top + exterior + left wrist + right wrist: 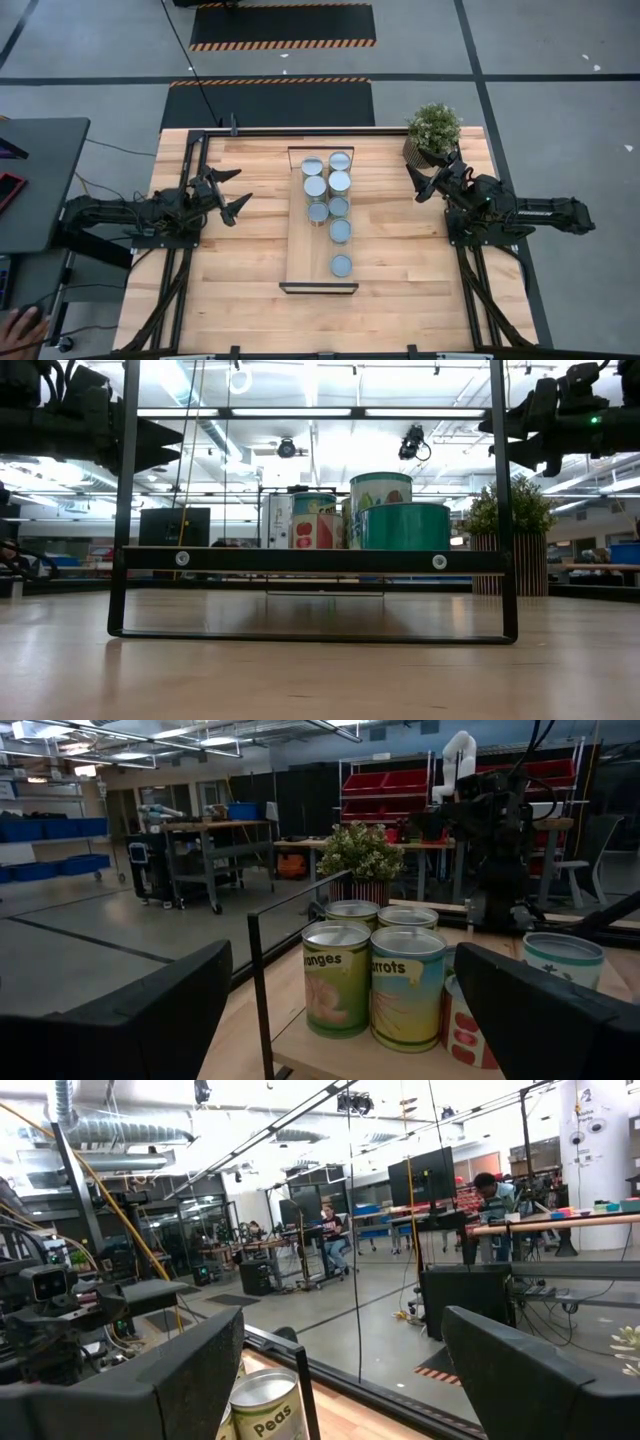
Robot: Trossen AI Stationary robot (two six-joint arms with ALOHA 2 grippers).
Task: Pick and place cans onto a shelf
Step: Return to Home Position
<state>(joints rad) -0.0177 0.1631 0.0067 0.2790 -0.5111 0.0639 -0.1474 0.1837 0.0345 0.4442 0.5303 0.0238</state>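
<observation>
The shelf (300,250), a long light-wood board in a dark frame, stands at the table's middle, running near to far. Several cans (339,207) with shiny round tops stand upright on it, most toward its far end, one (342,265) alone near the near end. In the low view the board (250,560) sits raised in its frame, with cans (400,525) on it. My left gripper (243,187) hovers open left of the shelf, facing the cans (370,985). My right gripper (413,183) hovers open right of the shelf, a labelled can (270,1405) ahead of it.
A potted green plant (433,130) stands at the table's far right corner, just behind my right gripper. A grey desk (35,180) lies beyond the table's left edge, with a person's hand (20,325) near it. Bare wood lies on both sides of the shelf.
</observation>
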